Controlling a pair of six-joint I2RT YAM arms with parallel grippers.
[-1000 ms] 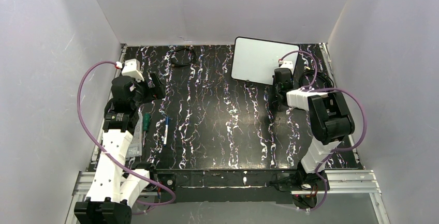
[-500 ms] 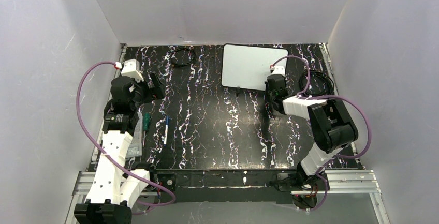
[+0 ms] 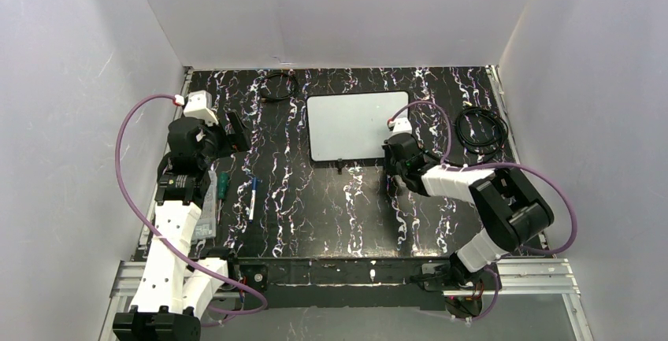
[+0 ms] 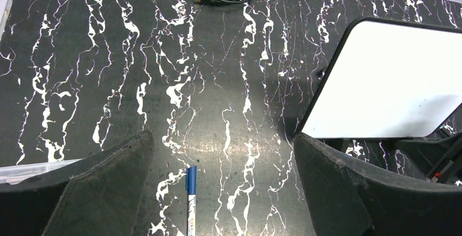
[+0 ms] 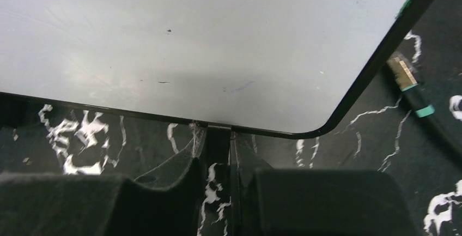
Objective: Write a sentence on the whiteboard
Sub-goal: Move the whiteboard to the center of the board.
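Whiteboard [image 3: 358, 124], one, edge in closed right gripper [image 5: 231, 157]; left gripper [image 4: 220, 138] wide open; one blue-capped pen [image 4: 190, 192].

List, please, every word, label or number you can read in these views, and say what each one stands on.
No text can be read in any view.
On the whiteboard: no writing, only a few tiny specks.
On the blue-capped marker: dark marks on the white barrel, too small to read.
On the cable plug: no legible marking, too blurred to tell.
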